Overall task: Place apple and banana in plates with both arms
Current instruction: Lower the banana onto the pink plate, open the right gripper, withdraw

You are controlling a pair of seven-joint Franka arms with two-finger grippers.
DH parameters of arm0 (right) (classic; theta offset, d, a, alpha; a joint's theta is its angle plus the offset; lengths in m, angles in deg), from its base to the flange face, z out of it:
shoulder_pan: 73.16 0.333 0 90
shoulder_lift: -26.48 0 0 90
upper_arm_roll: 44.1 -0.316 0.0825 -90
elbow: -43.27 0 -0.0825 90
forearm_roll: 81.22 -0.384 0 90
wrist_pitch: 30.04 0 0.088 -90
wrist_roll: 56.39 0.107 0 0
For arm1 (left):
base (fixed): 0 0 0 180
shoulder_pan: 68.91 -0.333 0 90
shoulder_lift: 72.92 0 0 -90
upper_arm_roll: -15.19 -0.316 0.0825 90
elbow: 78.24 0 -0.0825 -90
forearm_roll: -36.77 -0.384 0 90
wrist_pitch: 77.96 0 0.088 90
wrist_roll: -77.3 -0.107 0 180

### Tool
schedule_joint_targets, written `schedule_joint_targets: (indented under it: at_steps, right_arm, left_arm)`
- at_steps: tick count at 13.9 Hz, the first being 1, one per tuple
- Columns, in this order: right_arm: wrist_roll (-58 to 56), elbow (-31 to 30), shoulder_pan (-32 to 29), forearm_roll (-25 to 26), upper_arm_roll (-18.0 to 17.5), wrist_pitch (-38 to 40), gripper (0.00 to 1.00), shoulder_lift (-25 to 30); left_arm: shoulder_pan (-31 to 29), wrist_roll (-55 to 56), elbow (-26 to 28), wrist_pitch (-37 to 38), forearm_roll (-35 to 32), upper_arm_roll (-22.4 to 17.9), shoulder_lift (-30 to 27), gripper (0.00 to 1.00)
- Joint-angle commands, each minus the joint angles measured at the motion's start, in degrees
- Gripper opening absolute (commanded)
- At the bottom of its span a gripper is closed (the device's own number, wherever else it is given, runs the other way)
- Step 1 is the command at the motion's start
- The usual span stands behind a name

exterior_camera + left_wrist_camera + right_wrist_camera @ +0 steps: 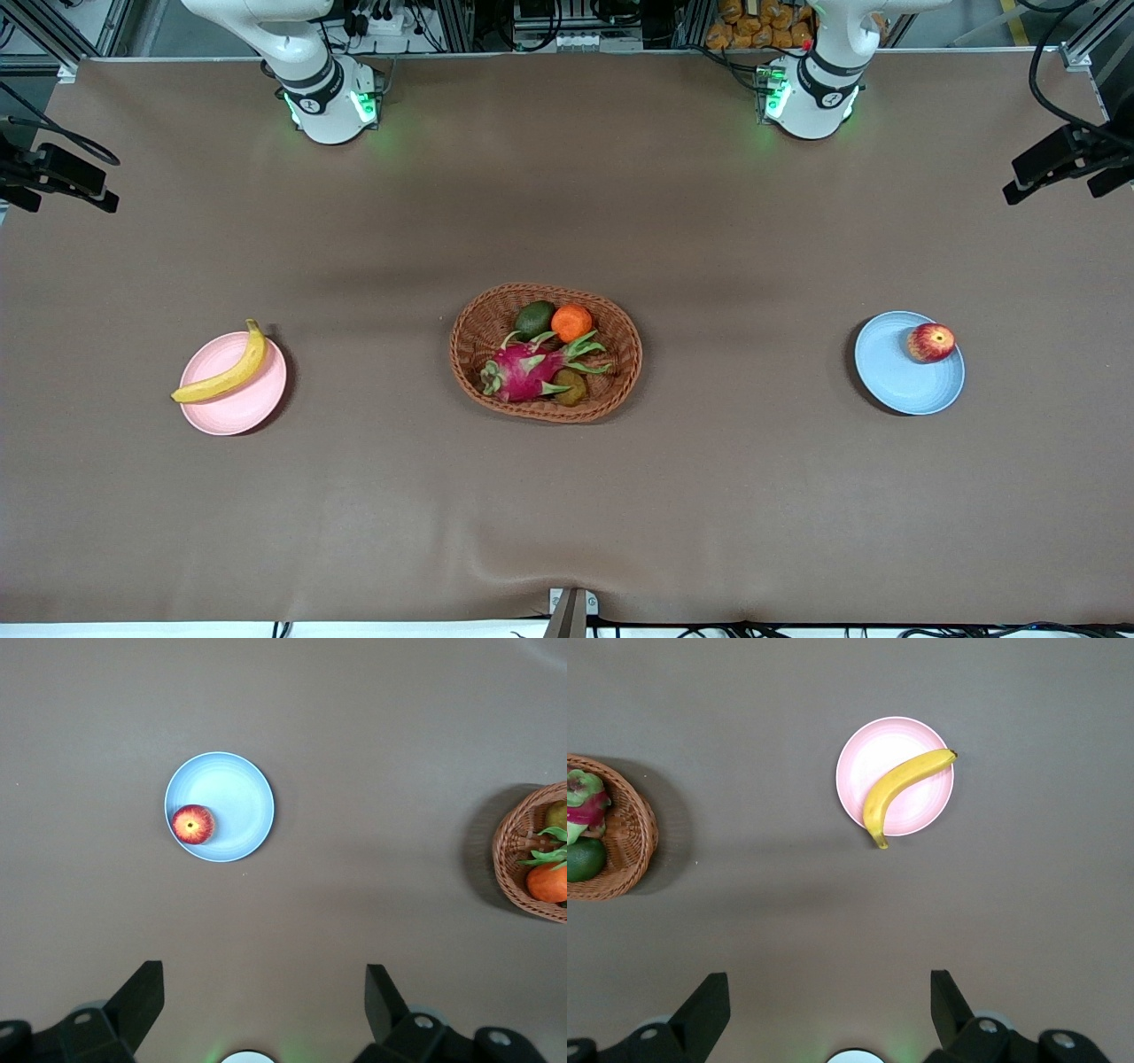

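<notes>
Table (pixel 567 496) is seen first, a wide brown surface spanning the whole front view, with both arms pulled up near their bases at the top edge. The left arm (pixel 828 80) is raised high toward its own end of the table, and the right arm (pixel 306 71) is raised likewise toward its end; both are still moving slowly. Next in size, the wicker basket (pixel 620 390) is found at the middle of the table, with a dragon fruit (pixel 524 369), an avocado (pixel 534 318), an orange (pixel 571 322) and a small brownish fruit (pixel 571 387) lying in it. The pink plate (pixel 239 412) is set toward the right arm's end, and the banana (pixel 223 373) is laid across it, its stem tip reaching past the rim on the side away from the front camera and its other end overhanging the rim. The blue plate (pixel 904 385) is set toward the left arm's end, and the apple (pixel 931 342) is sitting in it close to the rim. From the left wrist, the left gripper (pixel 261 1001) is shown high over bare table near the blue plate, its fingers (pixel 140 997) spread wide with nothing between them. From the right wrist, the right gripper (pixel 828 1001) is shown high over bare table near the pink plate, its fingers (pixel 709 1001) parted just as widely and holding nothing.
</notes>
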Motion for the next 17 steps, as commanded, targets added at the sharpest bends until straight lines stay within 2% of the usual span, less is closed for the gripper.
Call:
schedule_joint_targets:
  at_steps: [1,4,10,17]
  right_arm:
    - [1.1,-0.5,-1.6,-1.0,-0.5,-0.8,1.0,0.6]
    - [1.4,0.3,-1.6,-0.9,-0.6,-0.3,1.0,0.5]
    - [1.0,1.2,-1.3,-0.3,-0.8,-0.2,1.0,0.5]
    - [1.1,1.5,-1.1,-0.4,-0.8,-0.7,1.0,0.1]
  left_arm:
    - [-0.9,0.1,1.5,0.9,0.6,0.6,-1.7,1.0]
    - [-1.2,0.1,1.5,0.8,0.6,0.2,-2.9,1.0]
    - [-0.3,0.1,0.7,-1.8,1.1,-0.6,-0.6,1.0]
    - [-0.8,0.0,0.0,0.3,-0.5,-0.4,-0.7,1.0]
